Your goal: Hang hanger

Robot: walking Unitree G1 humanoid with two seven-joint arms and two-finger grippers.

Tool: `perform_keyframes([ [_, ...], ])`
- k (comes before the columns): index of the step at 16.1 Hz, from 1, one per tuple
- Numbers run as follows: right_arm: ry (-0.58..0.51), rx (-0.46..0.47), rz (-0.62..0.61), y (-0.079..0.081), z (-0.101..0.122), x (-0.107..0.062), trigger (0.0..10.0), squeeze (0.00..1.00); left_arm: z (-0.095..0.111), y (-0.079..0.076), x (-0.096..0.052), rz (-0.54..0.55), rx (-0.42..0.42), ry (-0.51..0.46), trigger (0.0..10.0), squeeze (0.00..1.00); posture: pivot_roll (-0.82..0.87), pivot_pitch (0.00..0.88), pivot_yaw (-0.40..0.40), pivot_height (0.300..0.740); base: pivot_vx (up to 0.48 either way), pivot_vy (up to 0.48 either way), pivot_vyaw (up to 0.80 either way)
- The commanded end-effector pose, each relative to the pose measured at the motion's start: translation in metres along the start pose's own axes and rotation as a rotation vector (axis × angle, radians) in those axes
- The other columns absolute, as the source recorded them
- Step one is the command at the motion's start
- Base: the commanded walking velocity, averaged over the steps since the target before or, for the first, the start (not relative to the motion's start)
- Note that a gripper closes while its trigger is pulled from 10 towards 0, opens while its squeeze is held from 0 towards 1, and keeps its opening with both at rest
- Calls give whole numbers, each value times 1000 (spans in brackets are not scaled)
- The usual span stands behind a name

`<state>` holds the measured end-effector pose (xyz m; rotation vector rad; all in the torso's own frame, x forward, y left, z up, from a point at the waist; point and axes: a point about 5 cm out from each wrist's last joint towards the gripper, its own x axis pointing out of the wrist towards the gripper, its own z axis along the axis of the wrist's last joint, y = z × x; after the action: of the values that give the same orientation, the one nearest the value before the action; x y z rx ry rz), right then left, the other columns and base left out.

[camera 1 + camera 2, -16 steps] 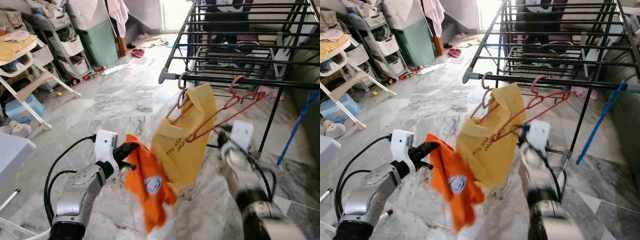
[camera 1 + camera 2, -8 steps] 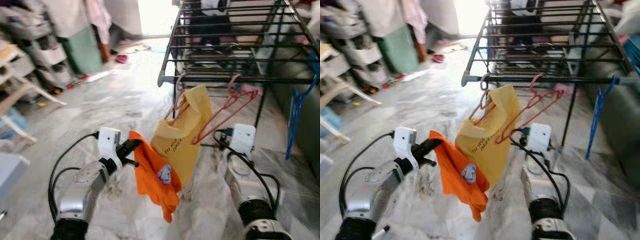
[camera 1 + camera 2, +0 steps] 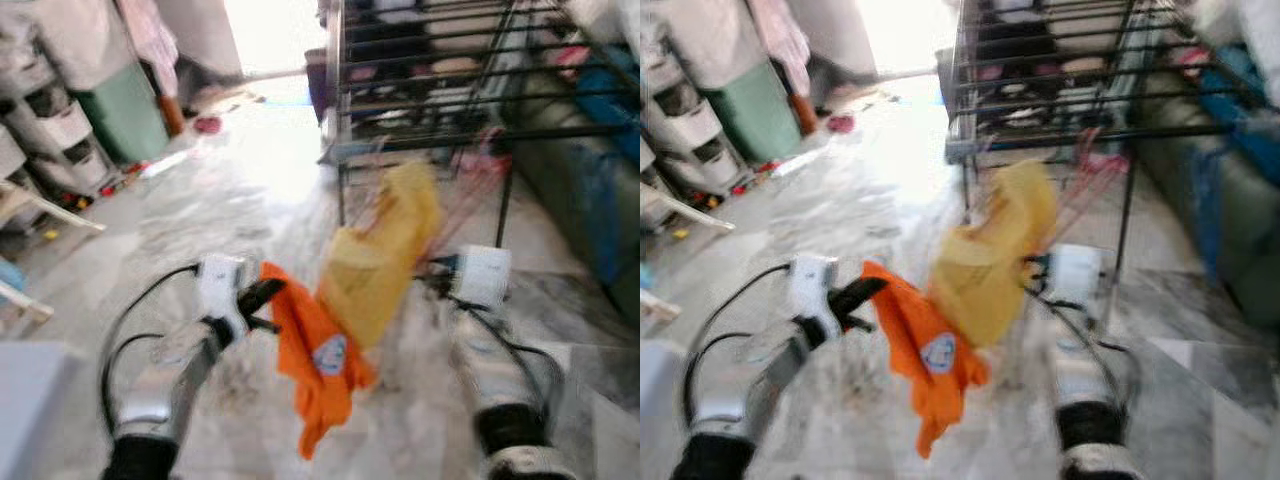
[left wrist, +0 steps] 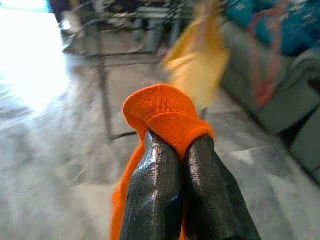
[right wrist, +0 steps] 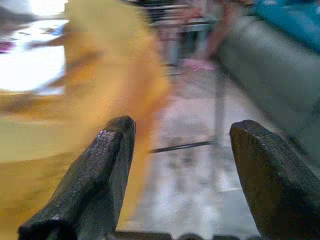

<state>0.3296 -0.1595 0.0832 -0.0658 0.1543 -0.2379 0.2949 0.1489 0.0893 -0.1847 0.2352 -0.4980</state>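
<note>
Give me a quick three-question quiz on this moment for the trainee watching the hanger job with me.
1. True or false: the left gripper is shut on the orange cloth.
2. What state are the right gripper's fingers in? A) open, holding nothing B) shut on the yellow garment C) shut on a hanger
3. Fill in: the yellow garment hangs from the black drying ____.

Key
1. True
2. A
3. rack
</note>
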Motion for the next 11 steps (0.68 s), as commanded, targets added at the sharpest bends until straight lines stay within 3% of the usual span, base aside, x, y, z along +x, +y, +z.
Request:
perform_keyframes([
  [1,-21,-17,-10,-7,5,1,10000,0,7,-3,2,-7,12,-44,10000,0,-46,0,133,740,0,0,0],
  [5,-25,-43,-3,-9,3,-4,10000,0,-2,-7,0,16,-52,-63,10000,0,-58,0,120,740,0,0,0],
  [11,-22,-72,-44,-14,4,-3,10000,0,-4,-17,5,-26,-78,-78,10000,0,-71,0,117,740,0,0,0],
])
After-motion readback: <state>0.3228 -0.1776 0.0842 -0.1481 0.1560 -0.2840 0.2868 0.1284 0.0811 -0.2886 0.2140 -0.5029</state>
